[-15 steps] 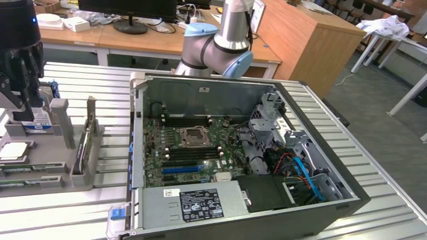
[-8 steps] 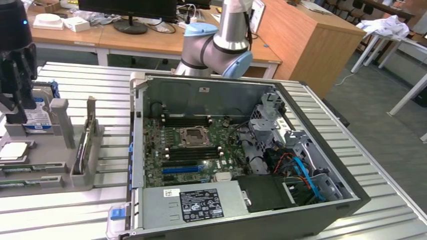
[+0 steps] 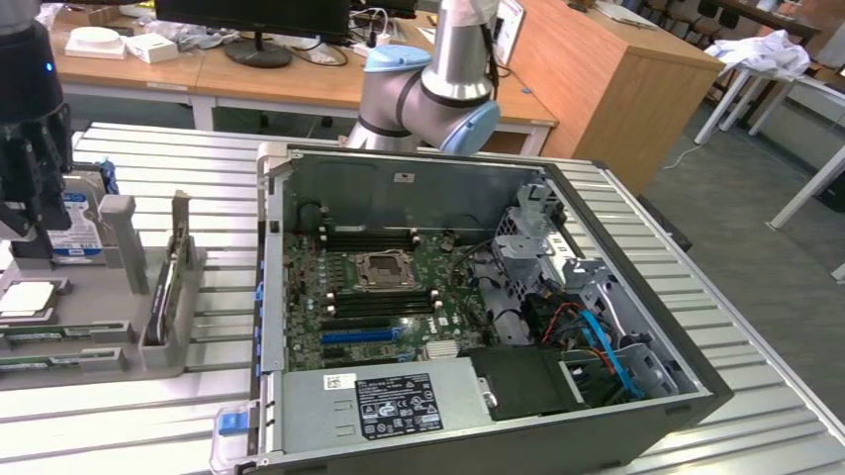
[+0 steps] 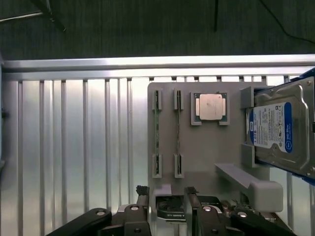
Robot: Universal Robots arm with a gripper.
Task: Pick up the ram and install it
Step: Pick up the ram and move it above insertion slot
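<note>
Two thin green ram sticks stand on edge in the slots of a grey holder tray; one ram stick lies beside the other. In the exterior view they show as green strips at the tray's near left. My gripper hangs open above the tray with nothing between its fingers, and a dark labelled part lies below the gap. In the exterior view the gripper hangs at the far left, over the tray, well apart from the open computer case and its motherboard.
On the tray are a hard drive with a blue-white label, a square processor chip and a card standing on edge. The ribbed metal table stretches around it. Desks and a monitor stand behind.
</note>
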